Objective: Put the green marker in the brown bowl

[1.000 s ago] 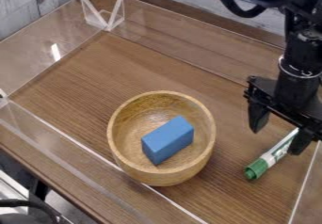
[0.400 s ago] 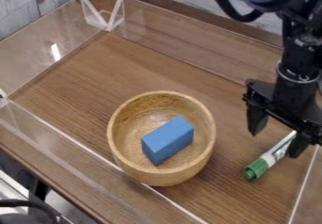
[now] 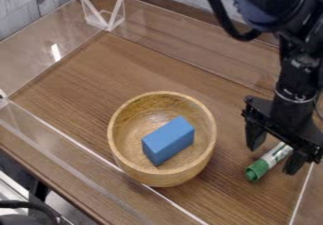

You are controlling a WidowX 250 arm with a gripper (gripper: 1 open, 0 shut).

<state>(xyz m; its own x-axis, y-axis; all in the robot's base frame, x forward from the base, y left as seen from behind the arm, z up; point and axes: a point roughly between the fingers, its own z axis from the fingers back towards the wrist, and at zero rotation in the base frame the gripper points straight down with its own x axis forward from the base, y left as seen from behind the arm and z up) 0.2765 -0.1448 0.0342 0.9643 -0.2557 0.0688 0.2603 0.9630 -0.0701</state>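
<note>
Camera view: our spread fingers (image 3: 273, 153) straddle the green marker (image 3: 266, 161) on the desk (image 3: 202, 193), beside the brown bowl (image 3: 115, 139); closing off-centre could roll it away.

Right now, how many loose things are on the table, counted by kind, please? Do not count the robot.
Bowl, light brown: 1
Block, blue, in the bowl: 1
Marker, green and white, at the tool: 1
Total: 3
</note>
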